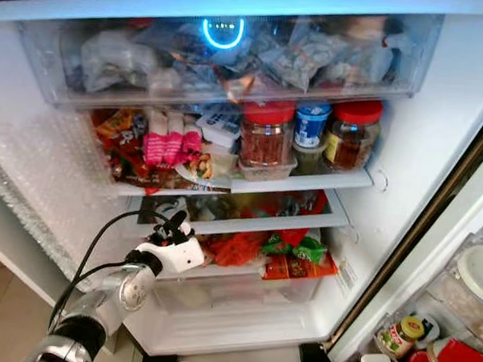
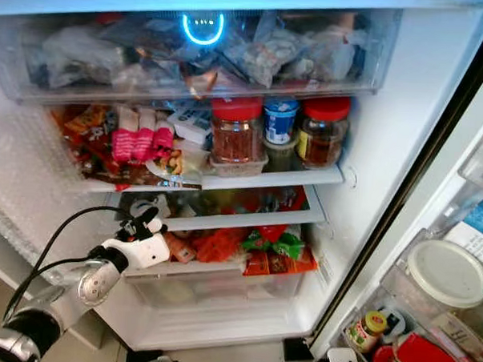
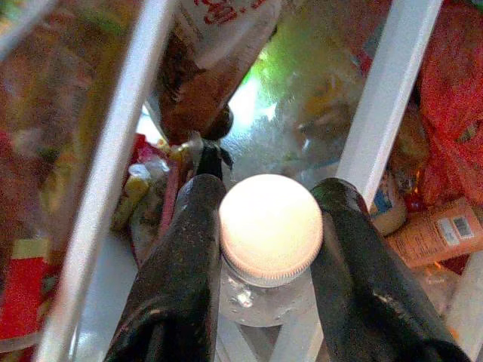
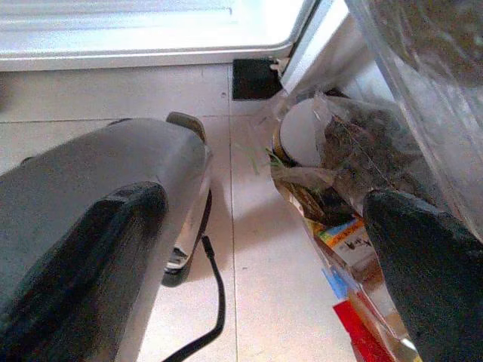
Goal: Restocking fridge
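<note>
Bottle [image 3: 266,260] with a white ribbed screw cap is sitting between the two black fingers [image 3: 177,286] of the left tool [image 1: 174,226], which is gripping it just below the cap, at the clear neck. Holding it high on the neck is probably keeping the body free, so it can be slid in under the shelf edge. Left tool is reaching into the middle level of the fridge [image 1: 419,149], at its left side, just under the white shelf rail [image 1: 247,225].

Surroundings in the left wrist view: white shelf bars, crinkled red plastic bags, an orange packet with a barcode, a brown packet with red print leaning overhead. All soft, glossy, irregular; little free space is showing, so placement will likely be needing a gap between packets.

Upper shelf is carrying two red-lidded jars [image 1: 267,134], hard and cylindrical, plus a blue-capped tub [image 1: 311,124], pushed to the right where they are standing upright. Top drawer [image 1: 231,56], clear plastic, is packed with foil and film bags.

Right tool [image 4: 249,256] is hanging low over pale floor tiles beside the door shelves, fingers spread wide, gripping nothing.
</note>
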Available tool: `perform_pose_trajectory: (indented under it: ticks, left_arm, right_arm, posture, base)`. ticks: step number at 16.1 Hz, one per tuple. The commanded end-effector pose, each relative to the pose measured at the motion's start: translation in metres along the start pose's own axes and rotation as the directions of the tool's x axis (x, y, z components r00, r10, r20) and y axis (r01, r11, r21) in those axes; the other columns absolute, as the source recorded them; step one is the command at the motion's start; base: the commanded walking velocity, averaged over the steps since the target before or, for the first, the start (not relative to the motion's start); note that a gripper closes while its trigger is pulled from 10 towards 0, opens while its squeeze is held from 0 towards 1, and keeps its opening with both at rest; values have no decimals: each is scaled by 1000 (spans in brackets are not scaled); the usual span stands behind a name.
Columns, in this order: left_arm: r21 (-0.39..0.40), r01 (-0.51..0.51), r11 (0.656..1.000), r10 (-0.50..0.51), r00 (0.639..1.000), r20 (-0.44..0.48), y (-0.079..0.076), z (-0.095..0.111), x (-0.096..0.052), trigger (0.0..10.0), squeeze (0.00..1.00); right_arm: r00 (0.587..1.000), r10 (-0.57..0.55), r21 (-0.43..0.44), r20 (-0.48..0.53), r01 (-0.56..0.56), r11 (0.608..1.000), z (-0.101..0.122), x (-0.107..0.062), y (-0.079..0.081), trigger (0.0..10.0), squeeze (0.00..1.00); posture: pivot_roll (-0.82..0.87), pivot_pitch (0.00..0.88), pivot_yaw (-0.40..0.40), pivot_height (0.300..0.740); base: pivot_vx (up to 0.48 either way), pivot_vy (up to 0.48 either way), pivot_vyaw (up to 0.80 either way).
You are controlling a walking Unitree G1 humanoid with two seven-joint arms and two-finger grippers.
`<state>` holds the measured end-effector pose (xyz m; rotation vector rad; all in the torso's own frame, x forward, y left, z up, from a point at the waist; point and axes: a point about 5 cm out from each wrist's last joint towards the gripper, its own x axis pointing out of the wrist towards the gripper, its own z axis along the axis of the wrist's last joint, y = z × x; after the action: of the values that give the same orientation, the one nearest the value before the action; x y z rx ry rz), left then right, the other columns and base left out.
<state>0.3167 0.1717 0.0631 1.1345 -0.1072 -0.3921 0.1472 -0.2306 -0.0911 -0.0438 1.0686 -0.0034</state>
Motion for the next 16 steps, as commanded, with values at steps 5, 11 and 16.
perform_pose_trajectory:
  ticks: [5,11,16]
  left_arm:
    - [39,30,999,-26,995,-94,-4,-6,11,10000,0]
    - [-244,-71,967,22,979,-200,-3,-7,17,10000,0]
    - [-212,-44,976,10,987,-160,3,-1,24,10000,0]
  right_arm:
    - [1000,-2,12,-23,3,1000,-9,-1,0,10000,0]
    - [1000,-4,7,-30,5,1000,-11,-2,-2,10000,0]
    - [1000,4,-4,-27,-4,1000,-9,-1,0,10000,0]
  posture:
    - [-77,66,-11,660]
    - [-80,78,-18,660]
    - [-82,69,-9,660]
  base:
    - [0,0,0]
    - [0,0,0]
    - [0,0,0]
